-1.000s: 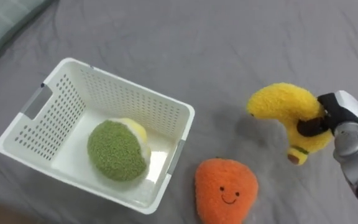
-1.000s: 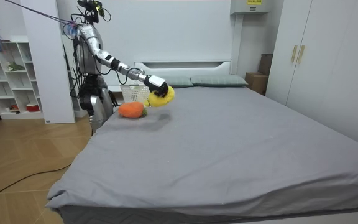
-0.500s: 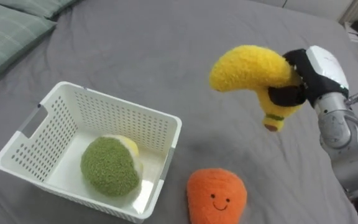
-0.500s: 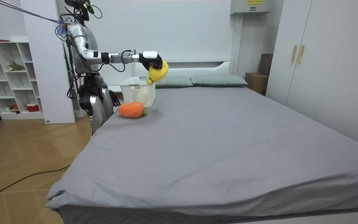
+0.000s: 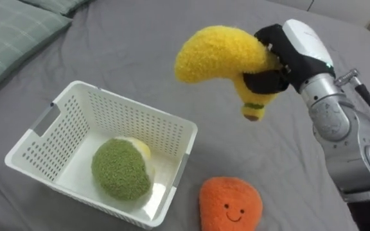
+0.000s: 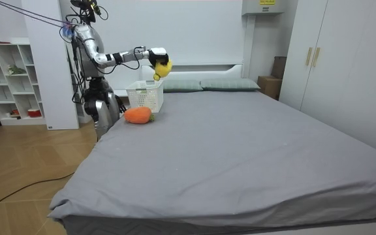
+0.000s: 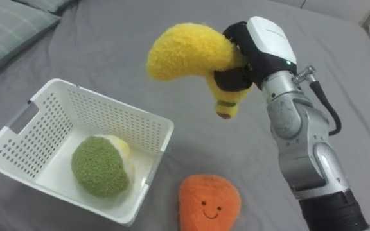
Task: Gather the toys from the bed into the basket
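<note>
My right hand [image 5: 286, 56] [image 7: 254, 51] is shut on a yellow plush banana [image 5: 220, 59] [image 7: 191, 54] and holds it in the air, above and to the right of a white perforated basket [image 5: 63, 131] [image 7: 37, 122]. Inside the basket lies a green and yellow plush toy [image 5: 121, 171] [image 7: 99, 165]. An orange plush toy with a smiling face [image 5: 231, 205] [image 7: 209, 204] rests on the grey bed just right of the basket's near corner. The room view shows me standing at the bed's corner, arm stretched over the basket [image 6: 144, 97] with the banana [image 6: 161, 67] held high.
The grey bedspread [image 5: 140, 58] stretches all around. A green checked pillow [image 5: 11, 32] lies at the upper left. In the room view, a white shelf unit [image 6: 8, 81] stands behind me and wardrobes [image 6: 344, 59] line the room view's right.
My right hand has lifted the banana off the bed and carried it up and to the left, towards the basket. The head camera has shifted as well.
</note>
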`<state>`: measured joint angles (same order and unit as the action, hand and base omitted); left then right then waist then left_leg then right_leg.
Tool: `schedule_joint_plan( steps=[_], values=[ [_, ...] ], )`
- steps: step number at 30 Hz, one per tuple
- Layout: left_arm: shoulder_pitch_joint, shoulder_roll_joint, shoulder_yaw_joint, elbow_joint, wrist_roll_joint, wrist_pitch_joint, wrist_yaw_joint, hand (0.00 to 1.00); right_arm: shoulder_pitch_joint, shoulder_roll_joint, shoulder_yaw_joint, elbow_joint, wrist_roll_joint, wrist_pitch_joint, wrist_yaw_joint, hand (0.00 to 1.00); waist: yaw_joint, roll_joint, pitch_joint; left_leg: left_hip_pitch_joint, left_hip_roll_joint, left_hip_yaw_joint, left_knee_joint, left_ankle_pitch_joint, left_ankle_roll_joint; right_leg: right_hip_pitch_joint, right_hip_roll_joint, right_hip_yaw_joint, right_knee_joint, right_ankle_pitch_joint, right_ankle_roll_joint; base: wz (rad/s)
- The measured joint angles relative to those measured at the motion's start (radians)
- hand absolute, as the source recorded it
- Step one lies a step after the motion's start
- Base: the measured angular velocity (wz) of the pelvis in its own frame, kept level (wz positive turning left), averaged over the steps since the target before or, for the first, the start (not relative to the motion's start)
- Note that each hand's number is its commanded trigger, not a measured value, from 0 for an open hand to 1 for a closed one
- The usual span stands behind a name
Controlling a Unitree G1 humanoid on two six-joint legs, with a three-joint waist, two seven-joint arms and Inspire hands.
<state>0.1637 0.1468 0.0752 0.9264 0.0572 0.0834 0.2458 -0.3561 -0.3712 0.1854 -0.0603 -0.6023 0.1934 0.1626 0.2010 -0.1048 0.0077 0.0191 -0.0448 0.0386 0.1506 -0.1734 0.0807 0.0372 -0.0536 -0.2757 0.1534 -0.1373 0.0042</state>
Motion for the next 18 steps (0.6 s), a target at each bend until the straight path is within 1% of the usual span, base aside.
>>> schedule_joint_plan(
  steps=[1, 2, 3, 5, 6, 7, 8, 9, 10, 12, 13, 14, 15, 16, 17, 18],
  values=[
    [-0.001, 0.0, 0.0, 0.0, 0.002, 0.0, -0.002, 0.0, -0.013, 0.015, 0.002, 0.0, 0.002, 0.006, 0.008, 1.0, 0.004, -0.001, 0.0004, 0.0, 0.0, -0.003, 0.0, 0.0, 0.0, 0.001, 0.0, -0.002, 0.0, 0.0, 0.0, 0.08],
    [-0.001, 0.0, 0.0, 0.0, 0.002, 0.0, -0.004, 0.0, -0.018, 0.022, 0.003, 0.0, 0.004, 0.007, 0.009, 1.0, 0.01, -0.001, 0.0006, 0.0, 0.0, -0.003, 0.0, 0.0, 0.0, 0.001, 0.0, -0.001, 0.0, 0.0, 0.0, 0.0],
    [-0.004, 0.0, 0.0, 0.0, 0.003, 0.001, -0.013, 0.0, -0.026, 0.029, 0.014, 0.0, 0.008, 0.011, 0.012, 1.0, 0.025, -0.002, 0.0011, 0.002, -0.001, -0.002, 0.0, 0.0, 0.0, 0.002, 0.001, 0.002, 0.0, -0.001, 0.001, -0.03],
    [-0.008, 0.0, 0.0, -0.002, 0.005, 0.002, -0.021, 0.0, -0.041, 0.048, 0.041, 0.0, 0.003, 0.017, 0.023, 1.0, 0.035, -0.005, 0.0035, 0.0, -0.001, -0.006, 0.0, 0.0, 0.0, 0.001, 0.002, 0.0, -0.001, -0.001, 0.001, 0.04],
    [-0.011, 0.0, -0.001, -0.004, 0.016, 0.003, -0.022, 0.0, -0.045, 0.071, 0.053, 0.0, 0.002, 0.019, 0.026, 1.0, 0.042, -0.008, 0.0045, -0.004, -0.001, -0.011, 0.0, 0.0, 0.0, -0.001, 0.002, -0.001, -0.001, -0.001, 0.001, 0.1],
    [-0.017, -0.001, -0.001, -0.005, 0.025, 0.005, -0.023, 0.0, -0.046, 0.083, 0.072, 0.0, 0.002, 0.019, 0.029, 1.0, 0.054, -0.011, 0.0054, -0.007, -0.001, -0.015, 0.001, 0.0, 0.0, -0.003, 0.001, -0.002, -0.002, -0.001, 0.001, 0.09],
    [-0.019, -0.001, -0.001, -0.009, 0.025, 0.006, -0.023, 0.0, -0.046, 0.088, 0.081, 0.0, 0.002, 0.02, 0.036, 0.93, 0.058, -0.012, 0.0059, -0.008, -0.001, -0.016, 0.001, 0.0, 0.0, -0.003, 0.001, -0.003, -0.002, -0.001, 0.001, 0.06],
    [-0.019, -0.001, -0.002, -0.021, 0.025, 0.01, -0.023, 0.0, -0.049, 0.099, 0.103, 0.0, 0.002, 0.027, 0.047, 0.84, 0.074, -0.015, 0.0079, -0.008, -0.001, -0.017, 0.001, 0.0, 0.0, -0.004, 0.001, -0.003, -0.002, -0.001, 0.001, 0.04],
    [-0.021, -0.002, -0.005, -0.029, 0.025, 0.013, -0.023, 0.0, -0.05, 0.107, 0.12, 0.0, 0.002, 0.027, 0.062, 0.7, 0.082, -0.016, 0.0085, -0.01, -0.002, -0.019, 0.001, 0.0, 0.0, -0.004, 0.001, -0.004, -0.003, -0.001, 0.001, 0.06],
    [-0.021, -0.002, -0.006, -0.032, 0.025, 0.019, -0.023, 0.0, -0.053, 0.12, 0.146, 0.0, 0.002, 0.028, 0.076, 0.63, 0.089, -0.017, 0.0086, -0.012, -0.003, -0.028, 0.001, 0.0, 0.0, -0.003, 0.001, -0.006, -0.003, -0.001, 0.001, 0.11],
    [-0.021, -0.002, -0.006, -0.033, 0.025, 0.02, -0.023, 0.0, -0.054, 0.127, 0.156, 0.0, 0.002, 0.027, 0.086, 0.58, 0.098, -0.018, 0.0089, -0.013, -0.003, -0.032, 0.002, 0.0, 0.0, -0.003, 0.001, -0.008, -0.003, -0.001, 0.001, 0.1],
    [-0.021, -0.002, -0.006, -0.034, 0.024, 0.02, -0.023, 0.0, -0.054, 0.13, 0.159, 0.002, 0.002, 0.027, 0.09, 0.53, 0.104, -0.019, 0.0093, -0.013, -0.004, -0.034, 0.002, 0.0, 0.0, -0.003, 0.001, -0.012, -0.003, -0.001, 0.001, 0.1],
    [-0.021, -0.002, -0.01, -0.035, 0.024, 0.021, -0.023, 0.0, -0.057, 0.132, 0.168, 0.01, 0.002, 0.027, 0.092, 0.44, 0.109, -0.02, 0.0099, -0.014, -0.004, -0.04, 0.003, 0.0, 0.001, -0.002, -0.001, -0.018, -0.003, -0.001, 0.001, 0.12],
    [-0.021, -0.002, -0.014, -0.035, 0.024, 0.021, -0.023, 0.0, -0.058, 0.134, 0.179, 0.022, 0.002, 0.028, 0.092, 0.38, 0.112, -0.021, 0.0098, -0.014, -0.005, -0.043, 0.004, 0.0, 0.001, 0.0, -0.002, -0.026, -0.003, -0.001, 0.001, 0.11],
    [-0.021, -0.002, -0.017, -0.035, 0.024, 0.021, -0.023, 0.0, -0.058, 0.134, 0.186, 0.027, 0.002, 0.028, 0.092, 0.12, 0.115, -0.022, 0.01, -0.015, -0.005, -0.044, 0.004, 0.001, 0.001, 0.0, -0.002, -0.026, -0.003, -0.001, 0.001, 0.05],
    [-0.021, -0.002, -0.021, -0.035, 0.024, 0.021, -0.023, 0.0, -0.059, 0.137, 0.195, 0.041, 0.004, 0.027, 0.094, 0.0, 0.128, -0.022, 0.0108, -0.015, -0.005, -0.043, 0.005, 0.001, 0.001, 0.0, -0.003, -0.027, -0.003, -0.001, 0.001, 0.0]
  ],
)
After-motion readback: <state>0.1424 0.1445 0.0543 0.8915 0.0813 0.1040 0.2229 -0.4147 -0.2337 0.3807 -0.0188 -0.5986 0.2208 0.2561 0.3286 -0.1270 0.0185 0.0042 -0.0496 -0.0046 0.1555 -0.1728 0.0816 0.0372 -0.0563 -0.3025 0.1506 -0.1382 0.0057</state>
